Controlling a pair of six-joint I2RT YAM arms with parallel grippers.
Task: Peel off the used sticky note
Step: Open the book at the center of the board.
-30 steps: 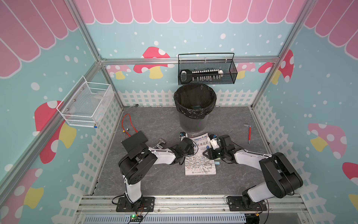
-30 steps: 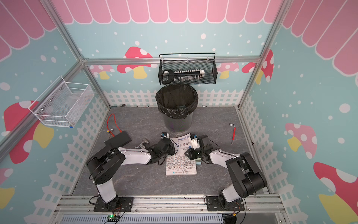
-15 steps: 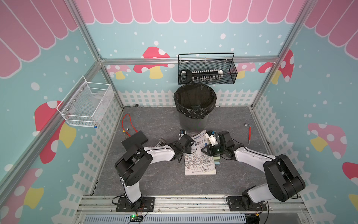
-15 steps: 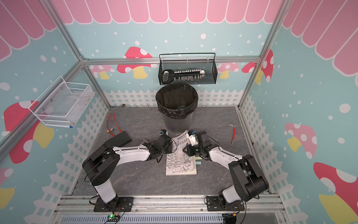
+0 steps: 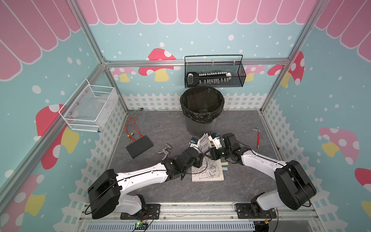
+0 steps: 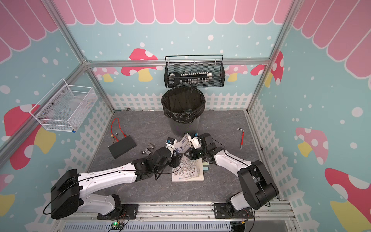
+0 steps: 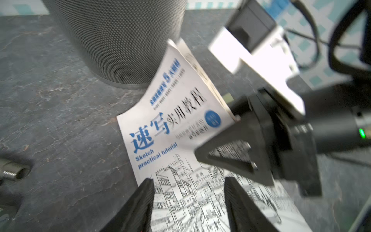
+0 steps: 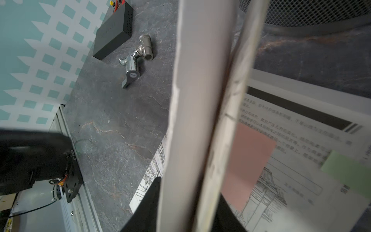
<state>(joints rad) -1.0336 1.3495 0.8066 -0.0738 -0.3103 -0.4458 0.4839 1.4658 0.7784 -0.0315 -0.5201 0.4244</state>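
The step in hand looks like opening the book to reach the note. The right gripper (image 8: 189, 190) is clamped on the edge of the front cover (image 7: 176, 112) of the sketch book (image 5: 207, 170), bending its far part up toward 12 o'clock. The left gripper (image 7: 187, 180) hovers over the drawn lower part of the cover, jaws apart with nothing between them. Under the lifted cover, the right wrist view shows a pink sticky note (image 8: 247, 164) lying flat on the printed page, with a green sticky note (image 8: 349, 172) near it — which one is the used one I cannot tell. The next move, as I judge it, calls for the free left gripper to slip in under the cover and catch a loose edge of the note while the right holds the cover up; thin paper offers little to bite on. The table (image 5: 160, 128) is flat, dark grey and stone-patterned. From the book, a black-lined bin (image 5: 201, 112) stands at 12 o'clock, a metal tap (image 5: 165, 150) and a black box (image 5: 139, 146) lie toward 10, and a red-handled tool (image 5: 258, 138) lies at 2. The walls are mushroom-printed — a black wire basket (image 5: 214, 80) hangs above the bin, and a white mesh basket (image 5: 88, 108) hangs high at 10.
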